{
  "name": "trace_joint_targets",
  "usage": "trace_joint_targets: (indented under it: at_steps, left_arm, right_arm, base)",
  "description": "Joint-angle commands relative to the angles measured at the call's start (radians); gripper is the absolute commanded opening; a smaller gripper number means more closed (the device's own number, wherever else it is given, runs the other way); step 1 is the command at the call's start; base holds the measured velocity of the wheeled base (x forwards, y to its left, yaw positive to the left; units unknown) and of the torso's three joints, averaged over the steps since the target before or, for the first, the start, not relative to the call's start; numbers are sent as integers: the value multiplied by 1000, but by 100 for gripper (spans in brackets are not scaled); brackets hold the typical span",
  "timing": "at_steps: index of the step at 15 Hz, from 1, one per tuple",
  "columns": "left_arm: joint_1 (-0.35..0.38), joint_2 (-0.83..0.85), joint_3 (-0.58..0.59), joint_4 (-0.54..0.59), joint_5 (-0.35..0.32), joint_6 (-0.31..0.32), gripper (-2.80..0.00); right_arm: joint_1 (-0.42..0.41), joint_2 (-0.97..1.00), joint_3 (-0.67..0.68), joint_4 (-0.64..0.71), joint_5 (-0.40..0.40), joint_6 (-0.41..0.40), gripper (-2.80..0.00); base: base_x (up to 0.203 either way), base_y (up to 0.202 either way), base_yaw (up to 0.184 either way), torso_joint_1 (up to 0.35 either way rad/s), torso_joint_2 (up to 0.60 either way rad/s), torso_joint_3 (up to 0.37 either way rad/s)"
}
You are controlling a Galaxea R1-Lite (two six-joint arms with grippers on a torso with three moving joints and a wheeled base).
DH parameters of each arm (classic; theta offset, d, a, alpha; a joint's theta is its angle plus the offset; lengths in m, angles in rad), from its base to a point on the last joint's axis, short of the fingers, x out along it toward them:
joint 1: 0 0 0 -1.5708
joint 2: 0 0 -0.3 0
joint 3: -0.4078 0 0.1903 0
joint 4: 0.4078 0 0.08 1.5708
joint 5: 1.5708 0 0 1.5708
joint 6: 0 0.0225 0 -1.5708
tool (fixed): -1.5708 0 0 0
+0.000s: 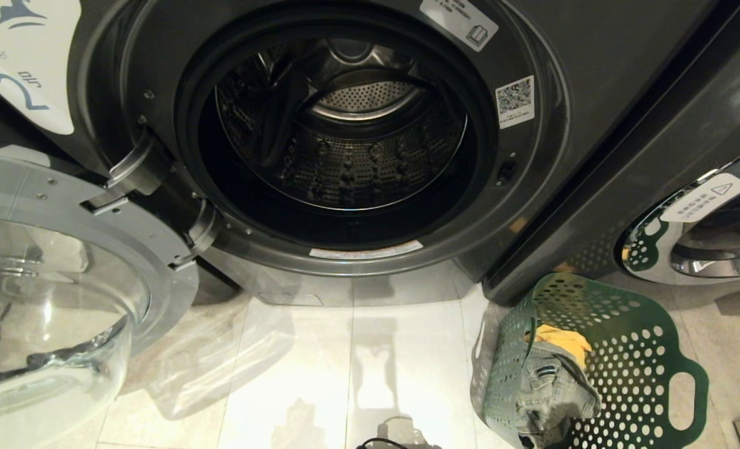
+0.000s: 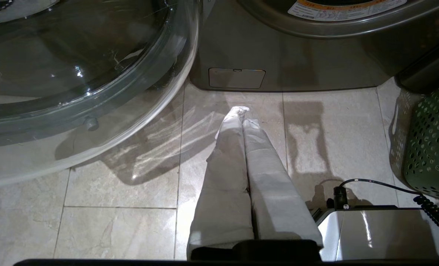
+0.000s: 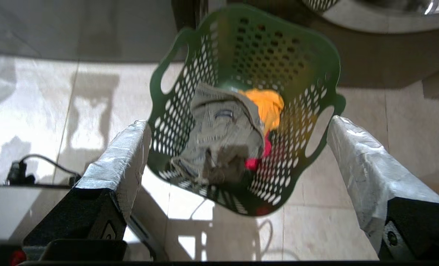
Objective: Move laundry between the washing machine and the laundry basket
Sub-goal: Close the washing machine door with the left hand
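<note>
While three garments (image 3: 226, 136) fill one basket (image 3: 300, 74), right gripper (image 3: 237, 123) gapes (left gripper (image 2: 243, 112) clenched).

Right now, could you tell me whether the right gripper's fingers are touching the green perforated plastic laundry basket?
Apart. The right wrist view shows the right gripper open above the green perforated plastic laundry basket, with pale floor visible between its fingers and the rim.

A laundromat: the numbered dark grey washing machine (image 1: 357, 143) stands beside a like washer (image 1: 706, 224), on a pale tiled floor (image 1: 320, 374).
</note>
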Motion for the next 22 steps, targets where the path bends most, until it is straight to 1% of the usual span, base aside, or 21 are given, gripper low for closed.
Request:
trace_joint_targets:
  at_steps: [1,4,6,9,11,14,22]
  left_arm:
    - [0,0,0,0,0,1,-280]
    - [0,0,0,3,0,3,-280]
    - [0,0,0,4,-4,44,-280]
    - [0,0,0,3,-4,38,-280]
    - [0,0,0,3,0,3,-280]
    - [0,0,0,4,0,17,-280]
    - [0,0,0,4,-1,24,-280]
  right_arm:
    - [4,-65,15,-41,0,12,0]
    - [4,-65,16,-38,0,4,0]
    - [4,-65,16,-41,0,10,0]
    - [4,-65,16,-41,3,1,0]
    - [4,-65,16,-36,3,0,0]
    - [4,-65,16,-35,-2,-7,0]
    - [4,-65,16,-35,0,-10,0]
  base:
    - [0,0,0,0,0,0]
    - [0,0,0,0,0,0]
    - [0,0,0,0,0,0]
    - [0,0,0,0,0,0]
    - [0,0,0,3,7,94]
    - [0,0,0,2,3,171]
    - [0,0,0,2,-1,200]
